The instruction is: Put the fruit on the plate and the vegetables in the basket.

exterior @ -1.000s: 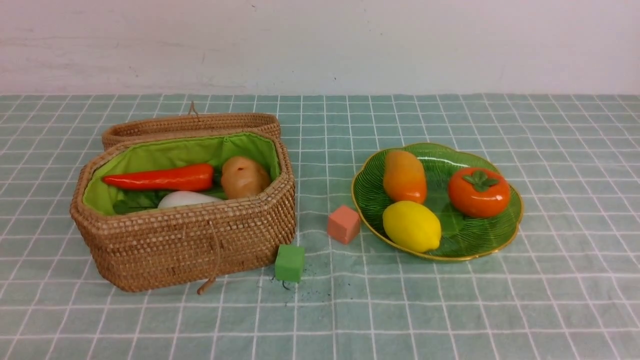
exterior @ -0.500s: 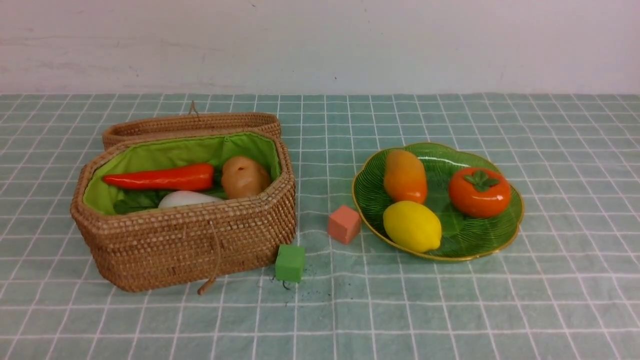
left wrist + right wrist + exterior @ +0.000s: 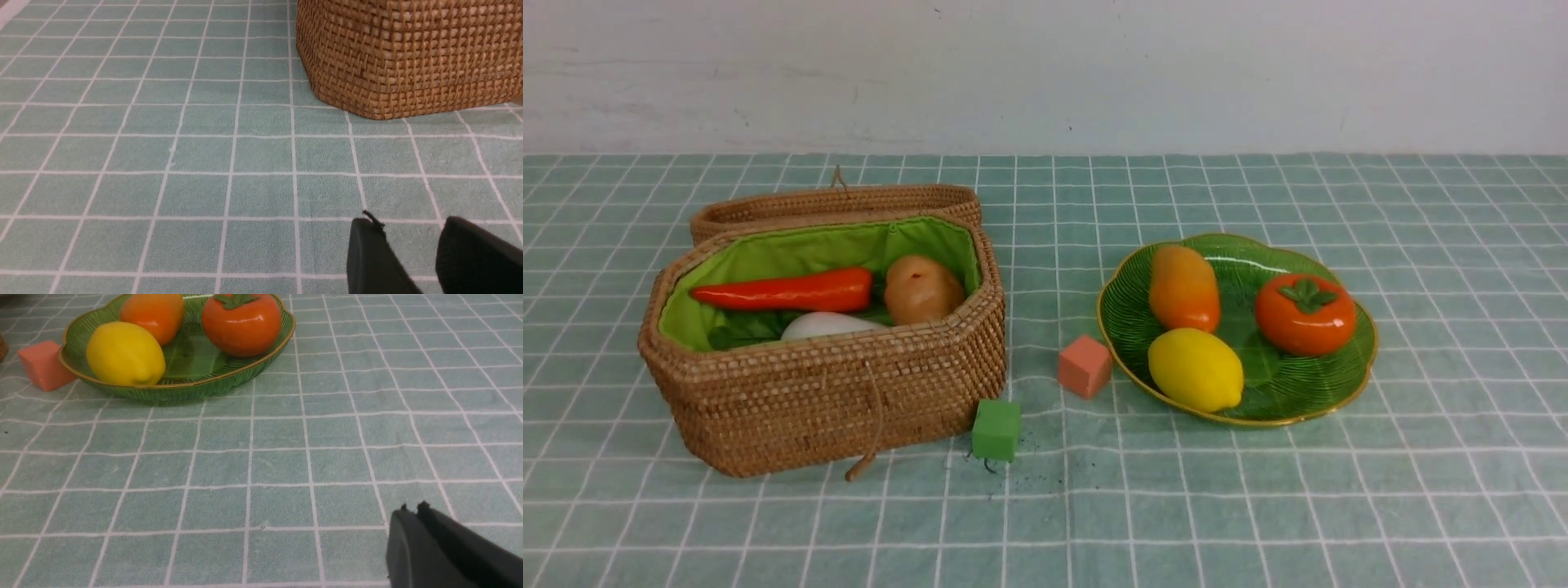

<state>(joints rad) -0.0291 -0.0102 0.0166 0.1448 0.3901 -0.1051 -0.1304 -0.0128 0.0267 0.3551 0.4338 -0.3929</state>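
Lemon (image 3: 1195, 369), mango (image 3: 1183, 287), persimmon (image 3: 1304, 314) on green plate (image 3: 1339, 384). Red pepper (image 3: 784, 291), potato (image 3: 921, 289), white radish (image 3: 823, 325) in wicker basket (image 3: 833, 400), lid back. Left gripper (image 3: 412, 245) slightly parted, empty, low over bench (image 3: 1258, 506) near basket corner. Right gripper (image 3: 412, 516) closed, empty, well apart from plate.
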